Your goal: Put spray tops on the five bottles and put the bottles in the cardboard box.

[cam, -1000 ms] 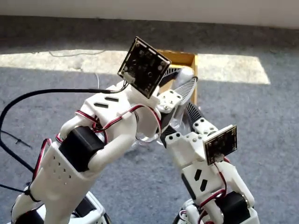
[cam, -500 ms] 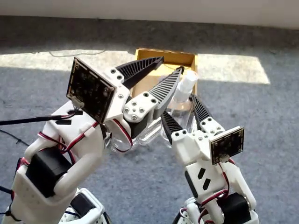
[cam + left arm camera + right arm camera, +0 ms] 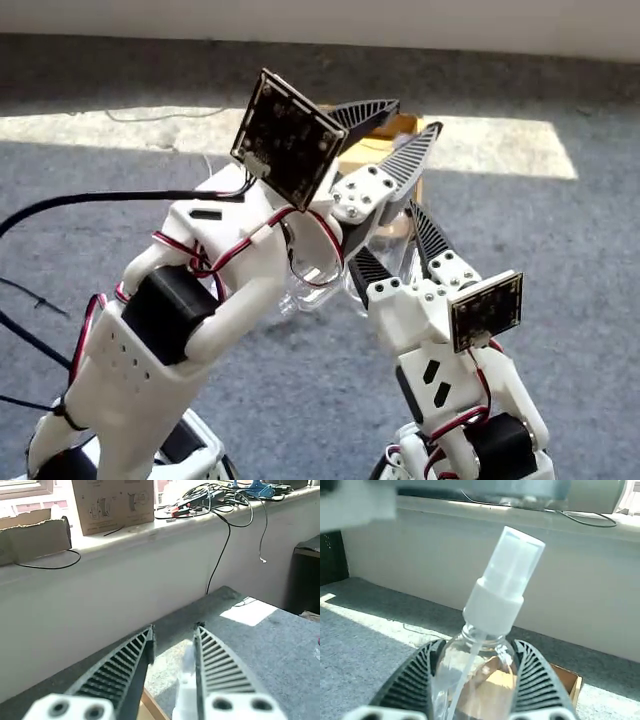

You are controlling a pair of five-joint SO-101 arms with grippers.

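— One bottle in play, and the left gripper (image 3: 415, 115) is rolling its wrist round again, jaws standing part open above the spray top (image 3: 505, 585), upper middle of the high view.
— Resetting for another twist, I'd guess. The right gripper (image 3: 476, 652) is clamping the clear bottle (image 3: 475, 685) upright, just below the cardboard box (image 3: 567, 684).
— So the top's on, maybe not tight. Boxing is waiting.

A clear round plastic bottle (image 3: 475, 680), its white spray top (image 3: 504, 585) fitted on (leaning slightly off upright), sits clamped between the right gripper (image 3: 477, 647) fingers, with the tan cardboard box (image 3: 566, 681) just beyond.
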